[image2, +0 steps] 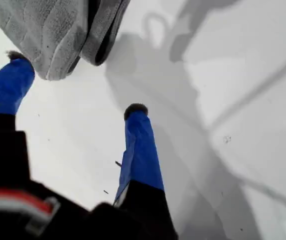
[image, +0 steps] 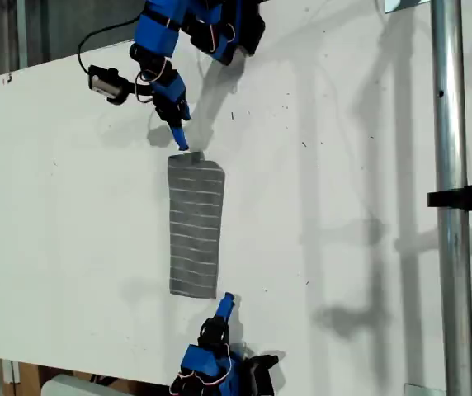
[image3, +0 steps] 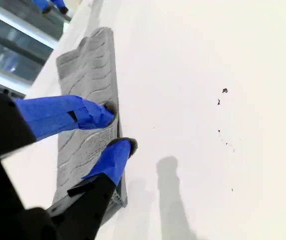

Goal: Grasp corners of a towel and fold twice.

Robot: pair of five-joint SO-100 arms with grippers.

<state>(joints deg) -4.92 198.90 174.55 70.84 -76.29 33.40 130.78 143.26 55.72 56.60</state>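
Exterior view: the towel (image: 195, 227) runs lengthwise between both arms; my first tool (image2: 77, 84) gapes just short of one end; my second tool (image3: 119, 126) hovers, slightly parted, over the other.

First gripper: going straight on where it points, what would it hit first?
Probably the towel: its folded end lies just ahead of my open first gripper. Depth is unclear, so it might touch the table first.

I see the towel (image: 195, 228) lying flat on the table, folded into a long narrow strip, dark grey with thin white stripes running across it, layered edges showing at one end.
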